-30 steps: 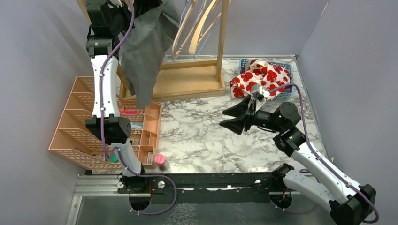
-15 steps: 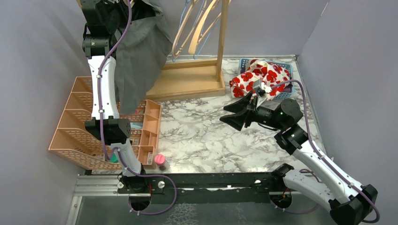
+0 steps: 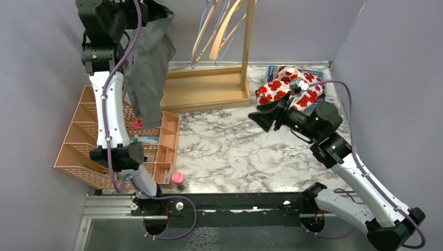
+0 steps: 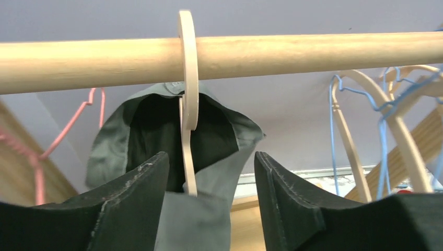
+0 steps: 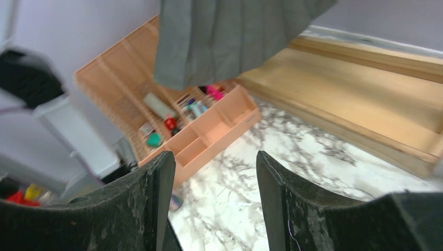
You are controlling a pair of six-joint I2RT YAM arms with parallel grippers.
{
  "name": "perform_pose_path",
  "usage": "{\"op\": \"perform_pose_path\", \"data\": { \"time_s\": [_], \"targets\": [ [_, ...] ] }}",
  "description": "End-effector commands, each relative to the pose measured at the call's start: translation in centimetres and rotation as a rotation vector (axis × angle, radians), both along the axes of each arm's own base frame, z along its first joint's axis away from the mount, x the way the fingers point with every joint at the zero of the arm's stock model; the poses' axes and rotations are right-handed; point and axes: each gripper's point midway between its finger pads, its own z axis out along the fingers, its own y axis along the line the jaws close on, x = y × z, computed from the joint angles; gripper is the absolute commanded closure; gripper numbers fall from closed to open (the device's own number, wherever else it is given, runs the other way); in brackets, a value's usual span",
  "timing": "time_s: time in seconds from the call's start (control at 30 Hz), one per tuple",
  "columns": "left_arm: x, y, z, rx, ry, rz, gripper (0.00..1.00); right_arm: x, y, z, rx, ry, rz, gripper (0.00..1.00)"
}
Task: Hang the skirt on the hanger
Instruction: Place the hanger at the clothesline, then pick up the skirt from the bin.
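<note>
Even, diffuse light is filling the space, throwing soft shadows on the white marbled tabletop; the right wrist view is blurring at left.

**Cloth, wood and plastic surfaces**

A skirt of matt grey cloth is draped on a hanger of smooth pale wood, hooked over a rail of plain light wood. The fingers of the left gripper are seen as scuffed matt black plastic. The table is finished in glossy marble pattern. The organiser is made of perforated peach plastic.
</note>
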Motion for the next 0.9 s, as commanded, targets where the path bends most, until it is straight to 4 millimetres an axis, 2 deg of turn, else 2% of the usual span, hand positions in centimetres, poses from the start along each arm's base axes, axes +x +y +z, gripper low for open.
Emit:
{"op": "perform_pose_path", "data": {
  "time_s": [0.0, 0.1, 0.17, 0.3, 0.4, 0.5, 0.6, 0.67, 0.73, 0.83, 0.87],
  "targets": [
    [-7.8, -1.1, 6.7, 0.053, -0.168, -0.044, 0.35, 4.9, -3.5, 0.0, -0.044, 0.127, -0.354, 0.37],
    [-10.8, -2.6, 6.4, 0.07, -0.177, -0.115, 0.34, 7.6, -6.1, 0.0, -0.063, 0.165, -0.561, 0.35],
    [-12.5, -4.0, 5.1, 0.075, -0.157, -0.19, 0.34, 9.0, -7.4, 0.3, -0.063, 0.169, -0.671, 0.33],
    [-15.4, -7.3, 1.4, 0.074, -0.067, -0.367, 0.34, 11.2, -8.9, 0.7, -0.077, 0.175, -0.808, 0.31],
    [-17.2, -11.0, -1.8, 0.061, 0.004, -0.493, 0.34, 12.8, -9.2, 0.0, -0.125, 0.199, -0.867, 0.29],
    [-20.0, -15.1, -4.8, 0.085, 0.035, -0.63, 0.34, 14.4, -10.0, -1.7, -0.181, 0.243, -0.91, 0.27],
    [-22.8, -17.7, -6.9, 0.08, -0.01, -0.695, 0.34, 16.1, -11.6, -3.6, -0.207, 0.3, -0.932, 0.26],
    [-24.6, -18.5, -8.0, 0.082, -0.052, -0.727, 0.34, 17.5, -13.5, -5.1, -0.208, 0.36, -0.963, 0.26],
    [-25.5, -18.7, -9.2, 0.077, -0.065, -0.728, 0.34, 18.7, -15.6, -6.6, -0.219, 0.408, -1.009, 0.26],
    [-27.4, -20.1, -11.7, 0.099, -0.075, -0.831, 0.3, 20.5, -18.2, -9.1, -0.26, 0.47, -1.05, 0.25],
    [-28.0, -20.6, -12.7, 0.115, -0.079, -0.868, 0.26, 21.1, -19.0, -10.1, -0.271, 0.501, -1.066, 0.25]
  ]
}}
